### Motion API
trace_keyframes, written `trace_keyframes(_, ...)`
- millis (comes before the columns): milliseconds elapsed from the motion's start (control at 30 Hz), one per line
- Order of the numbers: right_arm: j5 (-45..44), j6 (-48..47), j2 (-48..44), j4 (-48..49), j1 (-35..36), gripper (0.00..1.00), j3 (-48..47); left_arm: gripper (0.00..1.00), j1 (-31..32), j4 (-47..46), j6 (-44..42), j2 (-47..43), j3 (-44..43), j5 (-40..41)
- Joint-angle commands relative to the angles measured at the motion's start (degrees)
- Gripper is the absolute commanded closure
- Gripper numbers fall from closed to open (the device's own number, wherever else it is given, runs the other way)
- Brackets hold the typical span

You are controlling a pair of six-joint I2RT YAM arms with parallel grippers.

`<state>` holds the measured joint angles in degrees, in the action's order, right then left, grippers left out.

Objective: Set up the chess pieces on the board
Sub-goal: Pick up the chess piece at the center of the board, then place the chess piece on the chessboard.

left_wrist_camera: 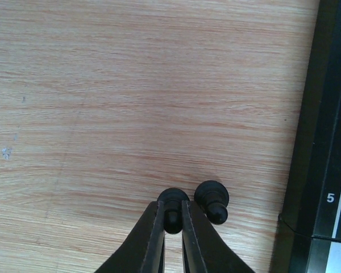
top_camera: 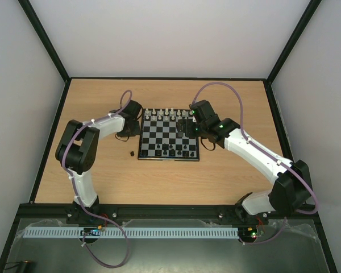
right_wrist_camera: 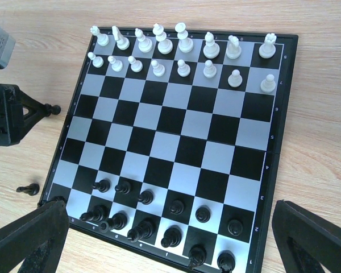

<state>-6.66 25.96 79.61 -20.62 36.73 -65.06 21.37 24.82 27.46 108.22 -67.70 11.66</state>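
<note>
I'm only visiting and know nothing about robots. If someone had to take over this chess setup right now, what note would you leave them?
Left gripper: fingers shut on a black piece on the table, just left of the board. A second black piece lies beside it.
Right gripper: fingers wide open, empty, above the board.
Done: white pieces fill the two far rows; most black pieces stand in the two near rows.
Left: fill the gaps there with the loose ones, including a third black piece lying off the board's near left corner.
</note>
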Motion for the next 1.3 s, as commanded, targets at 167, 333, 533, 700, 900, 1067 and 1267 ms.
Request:
trace_keyframes(167, 0.58, -0.4, 0.59, 0.03, -0.17, 0.01, 0.59, 0.98, 2.1, 4.0, 0.62, -6.73, 2.14, 1.88)
trace_keyframes(333, 0.42, -0.47, 0.25, -0.18, -0.17, 0.01, 0.47, 0.96, 7.69, 7.98, 1.48, -11.2, 2.89, 1.42)
trace_keyframes(533, -0.86, -0.47, -0.68, -0.42, -0.17, 0.01, 0.57, 0.96, 16.02, 12.73, 2.75, -11.7, -0.02, 0.19)
trace_keyframes(700, -0.91, -0.48, -0.92, -0.55, -0.17, 0.01, 0.59, 0.96, 18.2, 12.86, 3.15, -11.89, -0.69, -2.17)
trace_keyframes(900, -0.81, -0.47, -1.11, -0.54, -0.17, 0.01, 0.55, 0.95, 18.44, 10.84, 2.95, -10.03, -1.07, -3.91)
trace_keyframes(1067, -0.9, -0.48, -1.36, -0.61, -0.17, 0.01, 0.56, 0.95, 19.01, 10.26, 2.64, -7.96, -2.05, -4.92)
trace_keyframes(1267, -1.14, -0.55, -1.65, -0.61, -0.17, 0.01, 0.63, 0.94, 19.33, 10.23, 2.56, -6.55, -1.76, -4.93)
